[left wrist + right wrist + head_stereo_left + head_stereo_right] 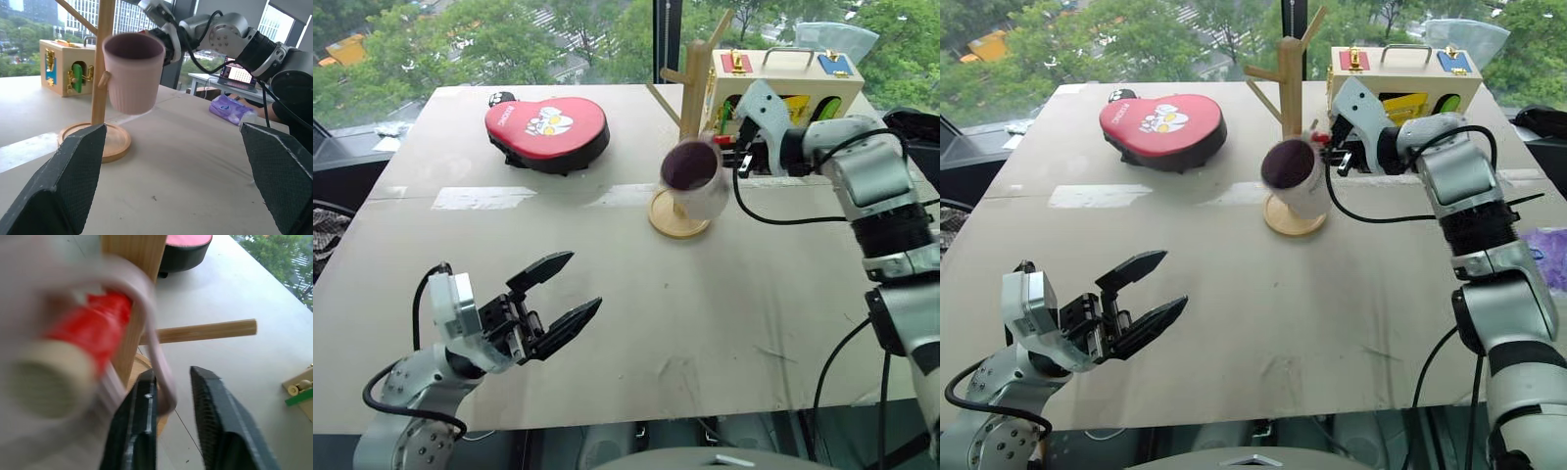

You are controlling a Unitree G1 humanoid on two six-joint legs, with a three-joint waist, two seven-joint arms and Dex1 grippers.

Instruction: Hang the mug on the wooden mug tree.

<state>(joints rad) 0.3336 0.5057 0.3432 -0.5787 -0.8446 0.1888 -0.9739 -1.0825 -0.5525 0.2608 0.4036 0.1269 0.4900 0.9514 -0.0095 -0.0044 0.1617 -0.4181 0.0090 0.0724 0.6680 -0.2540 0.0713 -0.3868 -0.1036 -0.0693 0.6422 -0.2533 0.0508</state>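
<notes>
A red heart-shaped pad (548, 130) with a black underside lies upper left on the beige table (607, 304). A colourful wooden latch box (798, 83) stands upper right, trees outside the window beyond.

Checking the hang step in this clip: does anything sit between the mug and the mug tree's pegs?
Nothing visible does. The mug hangs right at the wooden mug tree, with the right gripper by its handle. The red pad and latch box lie off to either side of the post.
</notes>
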